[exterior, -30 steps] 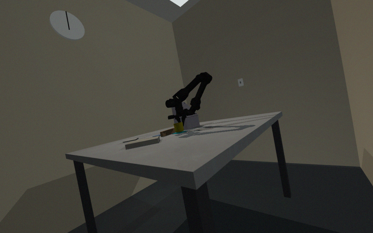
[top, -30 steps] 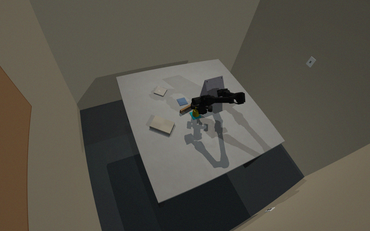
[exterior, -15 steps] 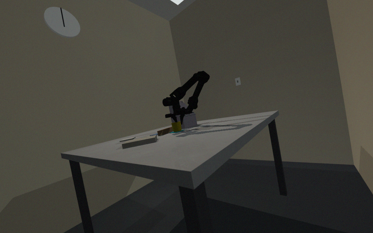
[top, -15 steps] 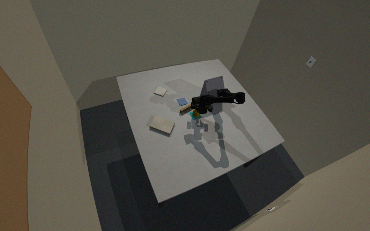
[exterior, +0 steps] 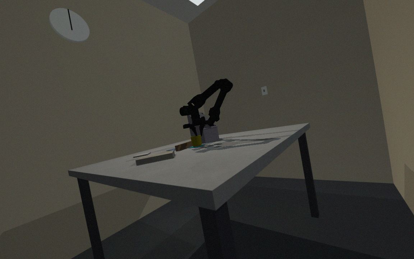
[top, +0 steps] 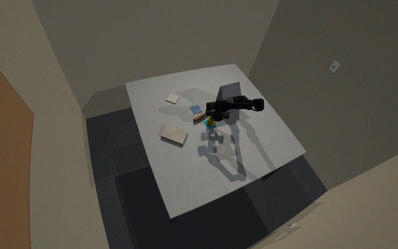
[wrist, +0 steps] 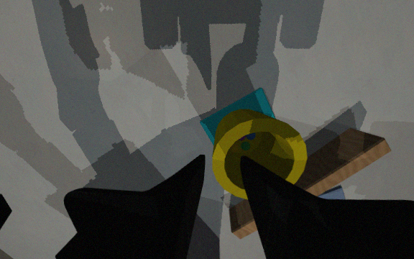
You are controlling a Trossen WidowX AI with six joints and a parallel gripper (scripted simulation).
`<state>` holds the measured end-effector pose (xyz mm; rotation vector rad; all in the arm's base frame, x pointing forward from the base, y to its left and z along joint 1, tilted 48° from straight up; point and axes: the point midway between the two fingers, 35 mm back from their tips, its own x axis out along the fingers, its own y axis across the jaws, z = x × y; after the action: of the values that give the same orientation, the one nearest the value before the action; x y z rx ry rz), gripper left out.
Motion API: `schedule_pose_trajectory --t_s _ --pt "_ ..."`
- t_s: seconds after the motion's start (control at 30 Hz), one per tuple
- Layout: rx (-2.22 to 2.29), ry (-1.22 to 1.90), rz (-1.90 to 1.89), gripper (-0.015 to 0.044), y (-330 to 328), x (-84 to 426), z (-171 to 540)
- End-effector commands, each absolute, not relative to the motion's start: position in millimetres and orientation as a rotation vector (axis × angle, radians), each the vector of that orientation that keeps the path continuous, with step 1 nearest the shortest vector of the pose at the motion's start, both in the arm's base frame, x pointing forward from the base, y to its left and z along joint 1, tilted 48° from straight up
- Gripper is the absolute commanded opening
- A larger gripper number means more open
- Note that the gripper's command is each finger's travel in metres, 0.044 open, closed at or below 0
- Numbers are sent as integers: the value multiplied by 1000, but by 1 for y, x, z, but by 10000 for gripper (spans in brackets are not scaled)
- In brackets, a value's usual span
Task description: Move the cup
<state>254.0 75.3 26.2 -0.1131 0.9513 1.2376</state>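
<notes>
Wrist view: cup (wrist: pixel 259 152) is seen set on teal pad (wrist: pixel 238 108), gripper (wrist: pixel 222 162) parted around its wall; withdrawal remains.

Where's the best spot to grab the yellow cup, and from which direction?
Pinch the cup by its wall at the rim, coming straight down, one finger inside and one outside, the way the open gripper straddles it. It stands upright on the teal pad with marbles inside, and the wooden block crowds one side.
</notes>
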Motion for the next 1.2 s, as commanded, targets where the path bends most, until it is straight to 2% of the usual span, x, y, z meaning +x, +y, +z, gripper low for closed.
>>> schedule_pose_trajectory --t_s 0.0,0.63,1.0,1.17 --pt "-123 946 1231 147 70 256 31" --pt "-118 945 1233 147 53 251 45" --pt "-108 951 1237 435 53 251 45" --pt "-114 951 1233 440 39 252 56"
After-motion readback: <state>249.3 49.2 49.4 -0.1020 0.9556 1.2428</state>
